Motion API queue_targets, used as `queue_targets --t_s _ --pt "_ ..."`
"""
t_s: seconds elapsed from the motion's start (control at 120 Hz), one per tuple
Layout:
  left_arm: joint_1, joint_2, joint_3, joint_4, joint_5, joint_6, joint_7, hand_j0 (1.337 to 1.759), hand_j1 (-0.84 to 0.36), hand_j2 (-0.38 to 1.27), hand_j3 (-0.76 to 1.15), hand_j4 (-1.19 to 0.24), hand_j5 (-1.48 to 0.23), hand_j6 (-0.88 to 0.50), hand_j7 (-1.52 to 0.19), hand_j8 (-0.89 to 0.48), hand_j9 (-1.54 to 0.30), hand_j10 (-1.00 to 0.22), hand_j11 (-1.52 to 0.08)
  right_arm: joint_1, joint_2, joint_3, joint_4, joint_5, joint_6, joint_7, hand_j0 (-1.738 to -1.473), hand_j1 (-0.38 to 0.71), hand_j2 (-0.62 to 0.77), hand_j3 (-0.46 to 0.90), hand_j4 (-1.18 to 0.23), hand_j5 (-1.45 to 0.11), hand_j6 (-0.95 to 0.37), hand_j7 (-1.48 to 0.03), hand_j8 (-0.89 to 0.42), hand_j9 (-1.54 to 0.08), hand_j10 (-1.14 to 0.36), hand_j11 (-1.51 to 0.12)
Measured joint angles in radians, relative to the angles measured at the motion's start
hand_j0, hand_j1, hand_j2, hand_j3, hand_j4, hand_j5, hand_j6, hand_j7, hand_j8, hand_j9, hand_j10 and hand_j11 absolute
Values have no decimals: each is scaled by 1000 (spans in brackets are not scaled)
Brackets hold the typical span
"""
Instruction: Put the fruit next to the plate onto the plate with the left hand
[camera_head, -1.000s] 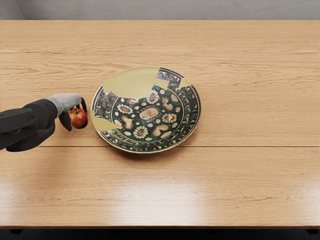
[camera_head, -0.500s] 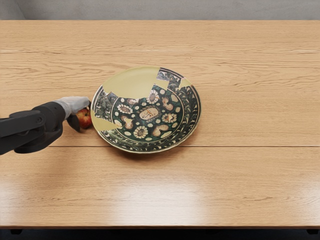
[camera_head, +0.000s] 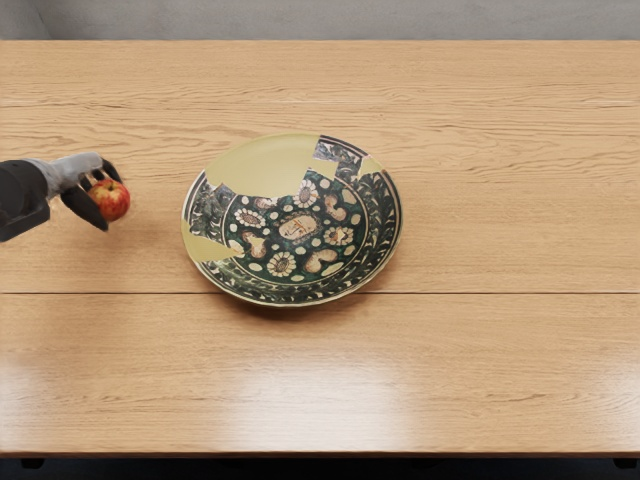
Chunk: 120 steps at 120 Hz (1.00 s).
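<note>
- Apple (camera_head: 111, 199) is clasped in your left hand (camera_head: 82, 178), well left of the patterned plate (camera_head: 260, 165) and clear of its rim.
- Your arm reaches in from the left edge of the wooden table (camera_head: 450, 350), with dark fingers (camera_head: 85, 210) curled round the fruit.

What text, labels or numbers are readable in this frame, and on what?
None readable.
plate: painted flowers and scrolls only; the marks in its centre medallion are too small to tell whether they are writing.
apple, held in the left hand: no sticker or label on the side that shows.
table: wood grain, no print visible.
</note>
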Motion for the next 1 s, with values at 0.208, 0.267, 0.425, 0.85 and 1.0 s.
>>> queue_targets --t_s 0.208,0.267,0.425,0.85,1.0 --pt "22 84 -133 2 -370 -156 0 1651 -343 202 0 -433 -942 -397 -926 -599 -926 -675 -927 0 0 0 1 0 0 0 -1658 -333 -3 0 -13 -17 -13 -17 -13 -17 -13 -17" --pt "23 101 -165 2 -449 -214 1 1651 -354 207 0 -433 -947 -397 -927 -599 -926 -675 -927 0 0 0 1 0 0 0 -1658 -333 -3 0 -13 -17 -13 -17 -13 -17 -13 -17" --pt "23 102 -207 3 -560 -318 -48 1651 -352 201 0 -421 -959 -391 -931 -597 -924 -677 -924 0 0 -1 0 0 0 0 -1658 -333 -3 0 -13 -17 -13 -17 -13 -17 -13 -17" --pt "14 -12 -341 4 -627 -471 -109 1653 -382 263 0 -402 -970 -372 -948 -582 -935 -692 -935 0 0 -1 0 0 0 0 -1658 -333 -3 0 -13 -17 -13 -17 -13 -17 -13 -17" --pt "3 -127 -353 23 -603 -470 -109 1651 -362 209 0 -421 -960 -387 -956 -601 -946 -689 -947 0 0 -1 -1 0 0 0 -1658 -333 -3 0 -13 -17 -13 -17 -13 -17 -13 -17"
